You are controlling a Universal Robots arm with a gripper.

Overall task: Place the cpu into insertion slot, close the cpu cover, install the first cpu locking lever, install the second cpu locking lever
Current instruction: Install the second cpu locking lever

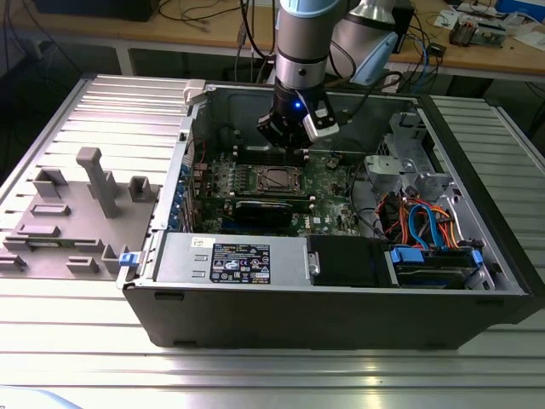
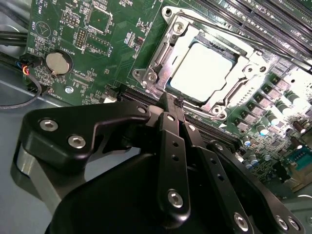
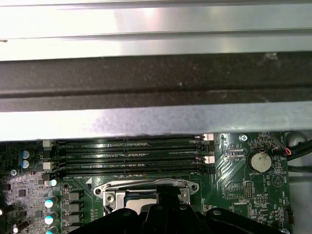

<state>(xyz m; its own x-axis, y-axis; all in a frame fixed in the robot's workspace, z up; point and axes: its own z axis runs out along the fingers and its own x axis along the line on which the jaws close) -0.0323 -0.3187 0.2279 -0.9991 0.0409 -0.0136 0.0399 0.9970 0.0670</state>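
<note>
The cpu (image 2: 202,70) lies flat in the insertion slot (image 1: 277,179) on the green motherboard, its silver top showing. The cpu cover (image 2: 168,48) lies down around it as a silver frame. A thin metal lever rod (image 2: 219,29) runs along one side of the socket. My gripper (image 2: 174,101) is shut with nothing between its black fingers, and its tips hang just off the socket's edge. In the exterior view the gripper (image 1: 294,141) hovers inside the open case, a little above the board. The first wrist view has the gripper (image 3: 165,192) over the socket's rim.
Long black memory slots (image 3: 126,156) run beside the socket, with the case wall (image 3: 146,78) beyond them. A black graphics card (image 1: 271,209) sits in front of the socket. A power supply (image 1: 238,260) and cabled drive bays (image 1: 426,226) line the case. A grey fixture (image 1: 77,213) stands outside, at the exterior view's left.
</note>
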